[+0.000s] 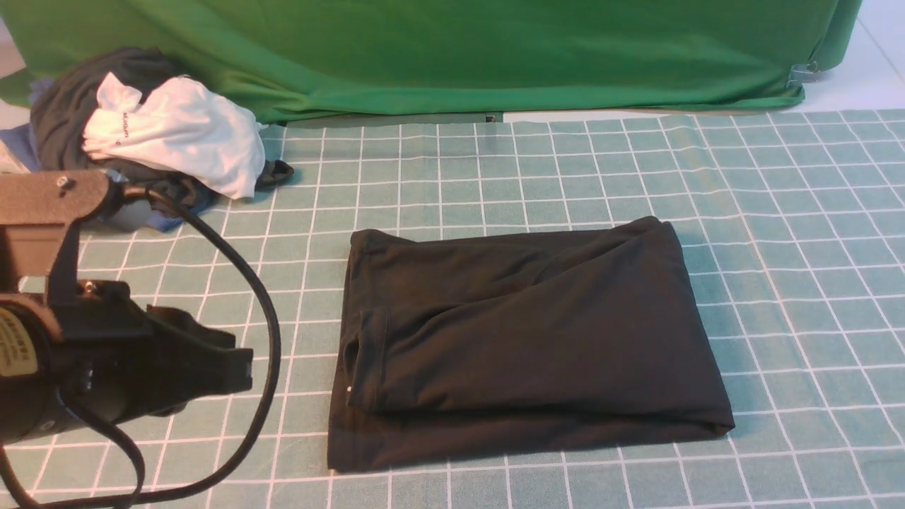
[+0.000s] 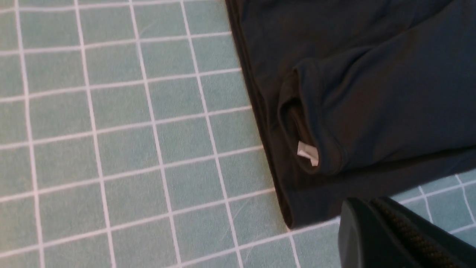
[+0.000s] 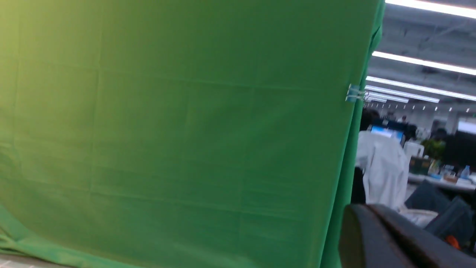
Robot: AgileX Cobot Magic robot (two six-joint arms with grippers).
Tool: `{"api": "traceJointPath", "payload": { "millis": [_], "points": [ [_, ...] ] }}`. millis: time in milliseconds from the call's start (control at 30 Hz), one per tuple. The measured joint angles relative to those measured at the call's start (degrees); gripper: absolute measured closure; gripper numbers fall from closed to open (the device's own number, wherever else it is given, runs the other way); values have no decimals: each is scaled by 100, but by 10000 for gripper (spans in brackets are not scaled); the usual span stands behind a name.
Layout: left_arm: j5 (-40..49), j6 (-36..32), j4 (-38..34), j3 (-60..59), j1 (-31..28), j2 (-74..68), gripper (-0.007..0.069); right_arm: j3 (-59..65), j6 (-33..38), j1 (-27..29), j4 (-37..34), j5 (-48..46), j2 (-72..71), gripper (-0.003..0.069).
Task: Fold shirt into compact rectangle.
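While both grippers sit closed and empty, the matte black shirt lies rectangular.

The checked cloth lies bare right of and beyond the folded shirt. A clothes pile fills the far left corner. The left arm crowds the near left.

shirt mid-table — clothes pile far-left
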State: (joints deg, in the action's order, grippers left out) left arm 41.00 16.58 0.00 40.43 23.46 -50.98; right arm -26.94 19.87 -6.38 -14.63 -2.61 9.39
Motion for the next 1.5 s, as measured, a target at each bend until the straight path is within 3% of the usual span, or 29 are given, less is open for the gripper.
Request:
{"api": "traceJointPath", "payload": {
  "millis": [167,333,700,833,1133,1400,1500],
  "points": [
    [-6,-251,0,-11,0,89,611,44,13,0,0,115,-202,604],
    [-357,-360,0,-382,0,1116,611,69,7,0,0,151,-209,554],
    [-1027,-367,0,-1251,0,3333,611,69,2,0,0,151,-209,536],
    [-980,-367,-408,-1262,0,3554,610,69,2,0,0,154,-209,531],
    [-1015,-705,-205,-1262,0,3582,610,69,-3,0,0,154,-209,501],
    [-2415,-1310,133,-1636,-83,3644,610,69,-3,0,0,154,-209,483],
    [-3015,-1552,82,-2071,-525,3851,610,69,-3,0,0,154,-209,476]
  ]
}}
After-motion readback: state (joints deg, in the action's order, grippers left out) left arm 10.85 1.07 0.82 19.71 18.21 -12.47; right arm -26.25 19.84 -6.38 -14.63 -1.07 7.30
